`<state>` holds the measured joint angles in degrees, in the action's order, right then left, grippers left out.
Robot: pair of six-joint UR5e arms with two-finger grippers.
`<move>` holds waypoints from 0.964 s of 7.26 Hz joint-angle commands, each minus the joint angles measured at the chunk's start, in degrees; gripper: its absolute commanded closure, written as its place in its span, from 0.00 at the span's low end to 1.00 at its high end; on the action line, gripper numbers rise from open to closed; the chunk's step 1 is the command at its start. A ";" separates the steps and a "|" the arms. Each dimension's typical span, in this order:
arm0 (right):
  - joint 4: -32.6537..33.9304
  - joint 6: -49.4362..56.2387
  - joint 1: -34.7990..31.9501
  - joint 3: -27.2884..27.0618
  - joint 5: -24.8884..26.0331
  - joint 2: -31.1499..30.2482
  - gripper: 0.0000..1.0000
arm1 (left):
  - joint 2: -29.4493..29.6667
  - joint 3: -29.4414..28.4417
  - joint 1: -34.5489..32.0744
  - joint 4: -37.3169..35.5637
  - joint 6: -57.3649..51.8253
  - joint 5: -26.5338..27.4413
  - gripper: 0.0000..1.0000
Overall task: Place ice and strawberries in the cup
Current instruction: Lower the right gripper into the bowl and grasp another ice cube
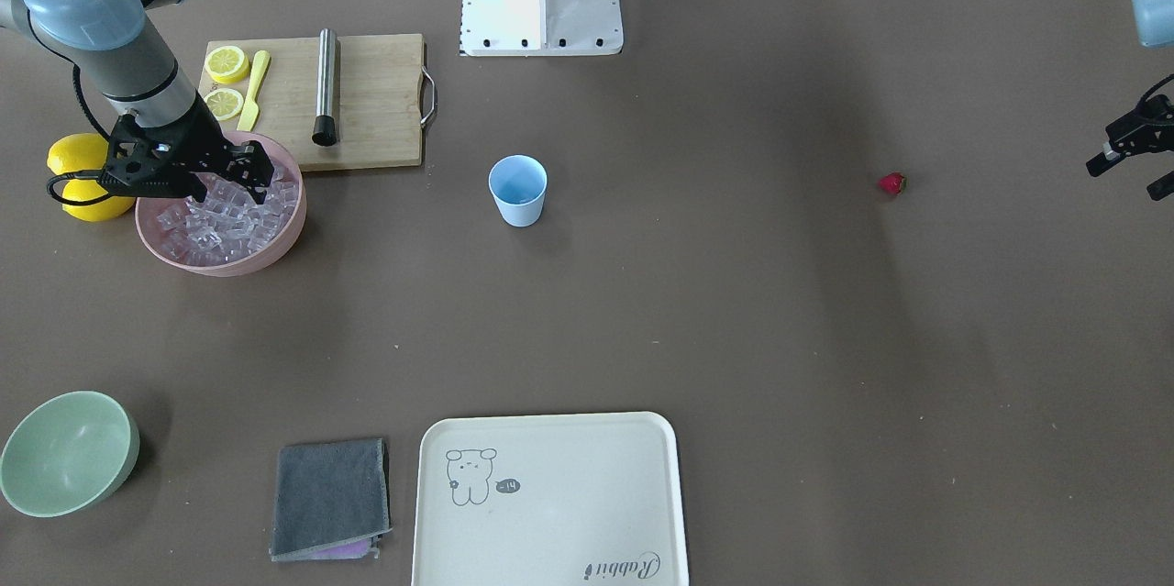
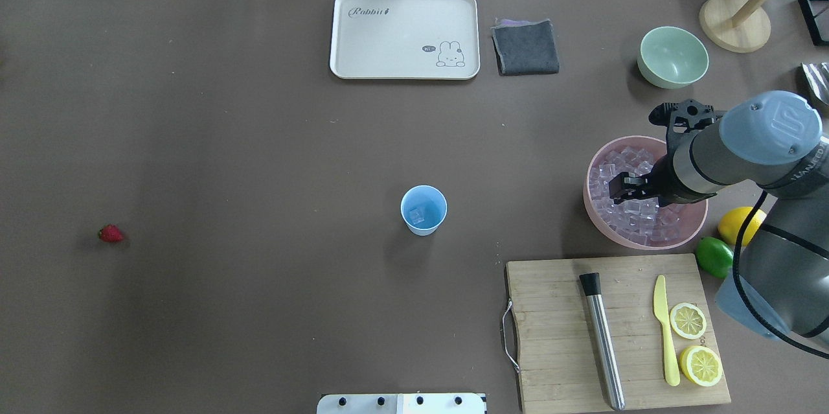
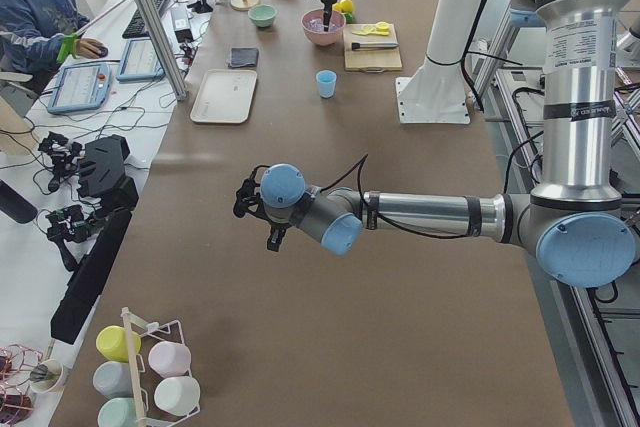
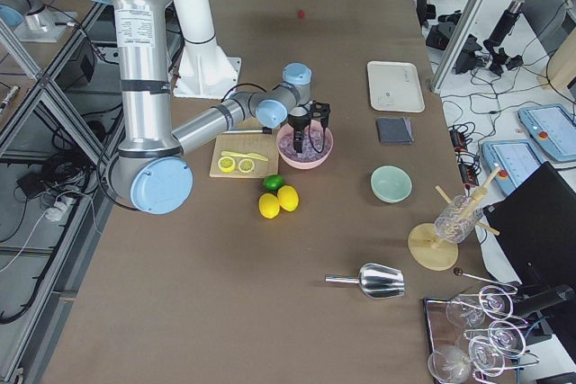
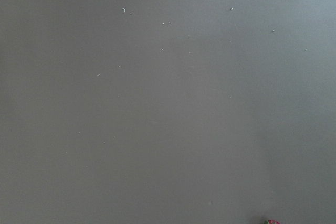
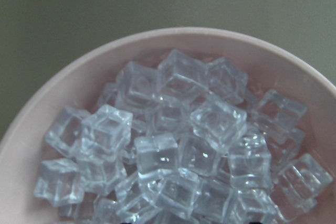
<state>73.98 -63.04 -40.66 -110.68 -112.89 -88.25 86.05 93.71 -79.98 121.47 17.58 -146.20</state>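
Ice [image 6: 157, 156]: clear cubes, many alike, heaped loose in the pink bowl [image 2: 587, 188] on the robot's right side of the table [image 2: 259, 142]. No long axis on any cube, so approach angle matters little. The heap lies directly beneath the right gripper [image 2: 618, 186], which hangs low over the bowl with its fingers apart and nothing between them, as far as the front view shows. The right arm is by far the nearer. Cup [image 2: 423, 209]: light blue, upright, mid-table, to the robot's left of the bowl and well apart from it; one cube appears to lie inside. Strawberry [image 2: 111, 233]: single, on bare table far out on the robot's left, well apart from the cup. The left gripper [image 1: 1124, 166] is near it, fingers seemingly apart, partly cut off at the frame edge. Surface: flat brown matte covering. Room: the cutting board [image 2: 557, 336] lies just beside the bowl on the robot's side, its corner near the likely bowl-to-cup path.
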 commanded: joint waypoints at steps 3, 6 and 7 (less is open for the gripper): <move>-1.12 -0.16 0.76 -0.06 0.39 -0.09 0.68 | 0.00 0.07 0.00 0.00 0.00 0.04 0.02; -0.77 0.54 0.41 -1.90 -0.22 -0.35 1.00 | 0.00 0.16 0.00 0.00 0.00 -0.05 0.02; -0.68 0.72 0.23 -2.25 -0.40 -0.26 1.00 | 0.00 0.07 0.00 0.00 0.00 -0.05 0.02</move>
<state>73.13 -62.63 -40.22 -112.26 -113.01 -88.48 86.05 93.82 -79.98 121.47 17.58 -146.24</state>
